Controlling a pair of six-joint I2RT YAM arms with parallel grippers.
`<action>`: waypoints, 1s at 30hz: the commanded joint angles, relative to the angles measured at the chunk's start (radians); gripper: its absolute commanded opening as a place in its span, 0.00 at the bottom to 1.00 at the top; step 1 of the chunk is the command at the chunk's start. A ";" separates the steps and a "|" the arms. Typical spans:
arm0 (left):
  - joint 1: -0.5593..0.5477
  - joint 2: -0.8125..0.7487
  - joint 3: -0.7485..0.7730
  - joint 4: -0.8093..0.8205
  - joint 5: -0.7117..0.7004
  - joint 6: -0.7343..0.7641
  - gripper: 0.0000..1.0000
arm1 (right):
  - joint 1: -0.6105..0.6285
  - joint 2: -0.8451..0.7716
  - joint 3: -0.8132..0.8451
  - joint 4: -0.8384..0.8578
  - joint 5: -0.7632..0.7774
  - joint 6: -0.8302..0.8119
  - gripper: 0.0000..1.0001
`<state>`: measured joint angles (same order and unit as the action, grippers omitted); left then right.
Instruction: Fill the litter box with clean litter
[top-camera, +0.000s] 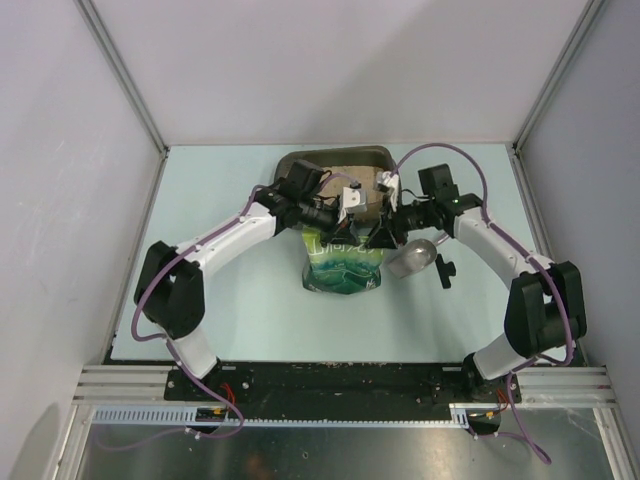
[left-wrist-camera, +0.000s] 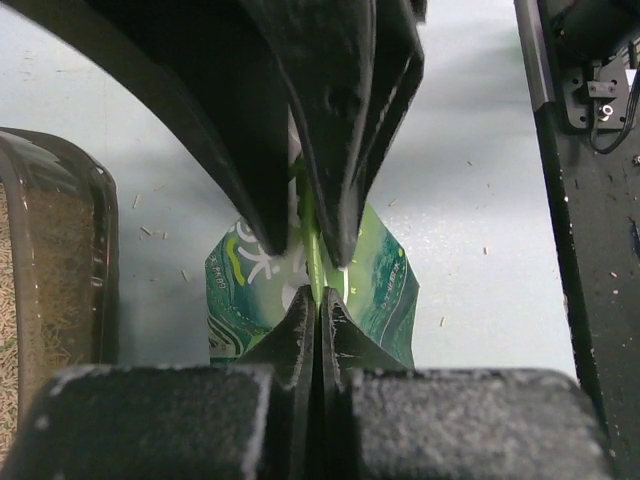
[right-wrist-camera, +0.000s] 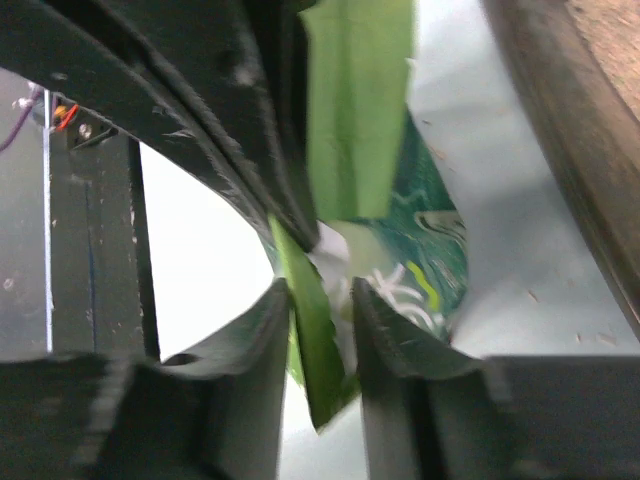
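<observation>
Litter box (top-camera: 300, 158): upper centre of the top view. Clean litter (top-camera: 348, 172) shows inside; we cannot tell how full.
Green bag (top-camera: 343, 268): centre, just below the box, not tipped over it.
Left gripper (left-wrist-camera: 314, 285): fingers pinched tight on the bag's top edge.
Right gripper (right-wrist-camera: 320, 300): fingers narrow, opening around a loose flap.
Status: we judge pouring is still left to do.

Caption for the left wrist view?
Left gripper pinching the top edge of the green bag, litter box holding clean litter at left.
</observation>
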<state>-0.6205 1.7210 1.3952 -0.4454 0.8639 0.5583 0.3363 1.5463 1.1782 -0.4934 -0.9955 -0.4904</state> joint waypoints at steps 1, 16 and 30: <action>0.001 -0.003 0.018 0.056 0.004 -0.047 0.00 | -0.106 -0.074 0.072 -0.046 0.044 0.021 0.41; -0.008 -0.011 -0.004 0.086 0.007 -0.116 0.00 | -0.558 -0.019 -0.026 -0.378 0.439 0.203 0.52; -0.012 -0.012 -0.009 0.088 -0.017 -0.127 0.00 | -0.626 0.167 -0.078 -0.323 0.432 0.173 0.48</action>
<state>-0.6235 1.7210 1.3891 -0.4072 0.8429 0.4587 -0.2867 1.6825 1.0882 -0.8181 -0.5644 -0.3077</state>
